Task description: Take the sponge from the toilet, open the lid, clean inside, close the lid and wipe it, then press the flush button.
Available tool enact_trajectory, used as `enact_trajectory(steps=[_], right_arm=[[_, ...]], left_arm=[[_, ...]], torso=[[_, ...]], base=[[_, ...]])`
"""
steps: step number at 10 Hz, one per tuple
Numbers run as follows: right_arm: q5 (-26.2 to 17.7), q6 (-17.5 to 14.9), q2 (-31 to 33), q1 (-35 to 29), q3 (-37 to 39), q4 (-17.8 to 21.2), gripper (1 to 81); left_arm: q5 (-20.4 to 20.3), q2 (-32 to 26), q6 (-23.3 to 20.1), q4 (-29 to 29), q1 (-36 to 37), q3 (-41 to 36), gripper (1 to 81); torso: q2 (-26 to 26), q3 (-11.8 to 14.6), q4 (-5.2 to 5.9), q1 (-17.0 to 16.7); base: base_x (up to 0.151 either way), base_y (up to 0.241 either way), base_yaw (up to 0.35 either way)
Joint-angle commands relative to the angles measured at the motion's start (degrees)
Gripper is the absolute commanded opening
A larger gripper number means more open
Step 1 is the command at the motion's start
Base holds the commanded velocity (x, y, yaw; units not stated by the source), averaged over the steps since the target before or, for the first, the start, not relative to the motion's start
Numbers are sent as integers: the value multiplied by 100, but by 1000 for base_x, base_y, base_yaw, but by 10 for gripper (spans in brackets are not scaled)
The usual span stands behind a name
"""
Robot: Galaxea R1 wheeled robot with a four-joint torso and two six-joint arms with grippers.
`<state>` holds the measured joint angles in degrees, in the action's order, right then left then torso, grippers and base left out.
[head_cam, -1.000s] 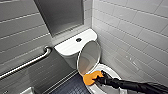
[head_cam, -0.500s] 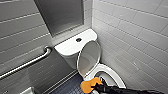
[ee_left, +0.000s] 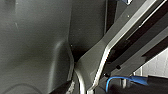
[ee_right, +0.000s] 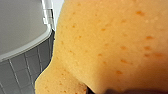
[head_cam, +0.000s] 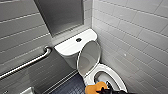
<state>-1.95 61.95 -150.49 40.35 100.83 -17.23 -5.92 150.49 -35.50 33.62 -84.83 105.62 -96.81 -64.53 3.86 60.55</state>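
The sponge [head_cam: 96, 88] is sitting right at the left side of the toilet [head_cam: 86, 79] bowl, over the rim, with the right claw [head_cam: 108, 91] closed on it. At least it looks gripped: the dark claw is pressed right up against it, and on the right wrist cam the orange foam [ee_right: 112, 45] is jammed right up to the lens. The lid [head_cam: 88, 57] is up, standing nearly vertical and leaning back against the tank. The flush button [head_cam: 78, 39] sits in the middle of the tank top [head_cam: 67, 46]. A metal grab bar [head_cam: 25, 65] runs along the grey wall on the left, white tile wall [head_cam: 130, 37] on the right, dark tiled floor [head_cam: 70, 86] below. Left claw: can't tell if it's open or closed.
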Motion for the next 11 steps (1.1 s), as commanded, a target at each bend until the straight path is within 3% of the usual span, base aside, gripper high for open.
enact_trajectory(steps=[1, 5, 8, 11], right_arm=[[-183, -17, 534, -102, -601, -88, 10], [406, -17, 869, 575, -609, -114, 10], [1206, -17, 1537, 1015, -803, -97, 10], [1689, 1, 2284, 1165, -1154, -9, 10]], left_arm=[[584, -89, -10, -31, -143, -199, 811], [592, -98, -18, -31, -143, -217, 811], [592, -89, -18, -49, -143, -217, 811], [584, -45, -18, -57, -143, -208, 811]], torso=[[0, 0, 0, 0], [0, 0, 0, 0], [0, 0, 0, 0], [0, 0, 0, 0]], base=[[0, 0, 0], [0, 0, 0], [0, 0, 0], [0, 0, 0]])
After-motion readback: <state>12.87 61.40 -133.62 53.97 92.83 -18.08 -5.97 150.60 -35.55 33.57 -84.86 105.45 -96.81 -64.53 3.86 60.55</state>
